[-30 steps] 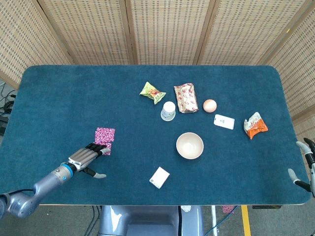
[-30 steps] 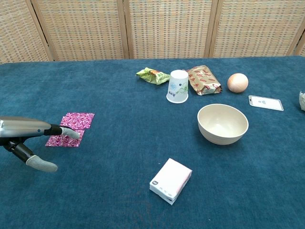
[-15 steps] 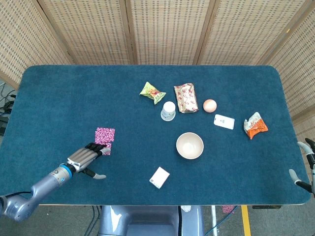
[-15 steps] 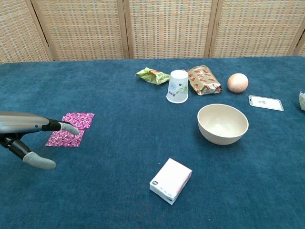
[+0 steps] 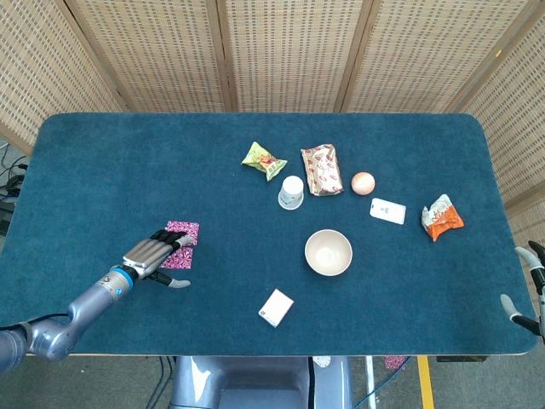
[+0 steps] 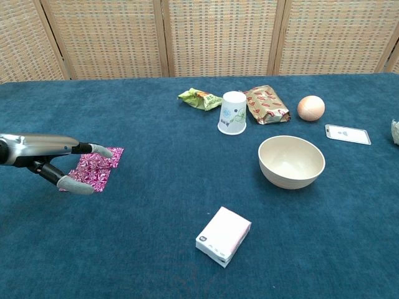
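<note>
The left hand (image 5: pixel 156 253) is hovering flat over the pink packets (image 5: pixel 180 241) near the left front part of the blue surface (image 5: pixel 102 170). Its fingers (image 6: pixel 98 149) are lying extended and together over the packets, with the thumb (image 6: pixel 75 185) spread apart below; the hand is holding nothing. Contact with the packets cannot be determined. The right hand (image 5: pixel 530 290) is showing only at the right edge of the head view, well apart from all items, its fingers apart and empty. A bowl (image 5: pixel 329 252) is sitting mid-surface, with a white box (image 5: pixel 276 308) in front of it. A cup (image 5: pixel 291 192) is standing inverted behind the bowl.
</note>
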Controlling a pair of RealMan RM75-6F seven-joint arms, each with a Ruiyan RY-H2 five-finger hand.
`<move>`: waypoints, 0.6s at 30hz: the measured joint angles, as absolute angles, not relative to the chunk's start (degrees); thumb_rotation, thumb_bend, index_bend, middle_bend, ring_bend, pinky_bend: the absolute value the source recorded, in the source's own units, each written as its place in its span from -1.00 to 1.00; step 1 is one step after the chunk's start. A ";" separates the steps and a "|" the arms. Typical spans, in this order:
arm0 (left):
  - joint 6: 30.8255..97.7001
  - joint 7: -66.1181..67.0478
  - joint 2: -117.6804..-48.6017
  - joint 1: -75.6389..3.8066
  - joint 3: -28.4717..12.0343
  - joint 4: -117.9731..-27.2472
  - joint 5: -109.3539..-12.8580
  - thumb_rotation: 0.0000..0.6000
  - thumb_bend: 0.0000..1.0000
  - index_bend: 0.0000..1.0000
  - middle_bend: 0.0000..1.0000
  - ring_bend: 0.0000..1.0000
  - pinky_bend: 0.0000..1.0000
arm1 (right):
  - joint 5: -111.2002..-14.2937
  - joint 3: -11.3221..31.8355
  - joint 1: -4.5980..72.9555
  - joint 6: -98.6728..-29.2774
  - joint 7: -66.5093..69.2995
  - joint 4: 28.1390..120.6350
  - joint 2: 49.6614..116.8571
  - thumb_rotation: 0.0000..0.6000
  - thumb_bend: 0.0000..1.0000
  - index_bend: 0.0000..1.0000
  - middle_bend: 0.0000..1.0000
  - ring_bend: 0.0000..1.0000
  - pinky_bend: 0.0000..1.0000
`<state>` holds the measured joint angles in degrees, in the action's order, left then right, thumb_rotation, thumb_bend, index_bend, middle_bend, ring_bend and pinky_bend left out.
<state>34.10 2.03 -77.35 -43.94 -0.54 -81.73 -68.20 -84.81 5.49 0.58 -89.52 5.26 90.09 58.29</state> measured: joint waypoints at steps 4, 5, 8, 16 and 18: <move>32.86 1.20 -78.74 -44.78 -0.95 -80.23 -68.12 -0.30 -0.98 -0.90 -1.00 -1.00 -1.00 | -84.61 5.62 0.55 -89.55 5.20 90.24 58.10 1.00 -0.33 -0.69 -0.76 -1.00 -1.00; 32.72 1.07 -79.03 -44.91 -1.01 -80.00 -68.12 -0.30 -0.98 -0.90 -1.00 -1.00 -1.00 | -84.59 5.63 0.51 -89.60 5.18 90.24 58.10 1.00 -0.33 -0.68 -0.76 -1.00 -1.00; 32.70 0.86 -79.46 -45.00 -1.00 -79.72 -68.29 -0.30 -0.98 -0.90 -1.00 -1.00 -1.00 | -84.54 5.62 0.35 -89.75 5.20 90.25 58.06 1.00 -0.33 -0.68 -0.76 -1.00 -1.00; 32.80 1.21 -79.83 -44.90 -0.54 -79.19 -68.09 -0.30 -0.98 -0.90 -1.00 -1.00 -1.00 | -84.53 5.65 0.40 -89.58 5.46 90.05 58.07 1.00 -0.33 -0.69 -0.76 -1.00 -1.00; 32.67 1.28 -79.96 -44.88 -0.42 -78.97 -67.86 -0.30 -0.98 -0.90 -1.00 -1.00 -1.00 | -84.58 5.64 0.45 -89.52 5.48 89.97 58.14 1.00 -0.33 -0.69 -0.76 -1.00 -1.00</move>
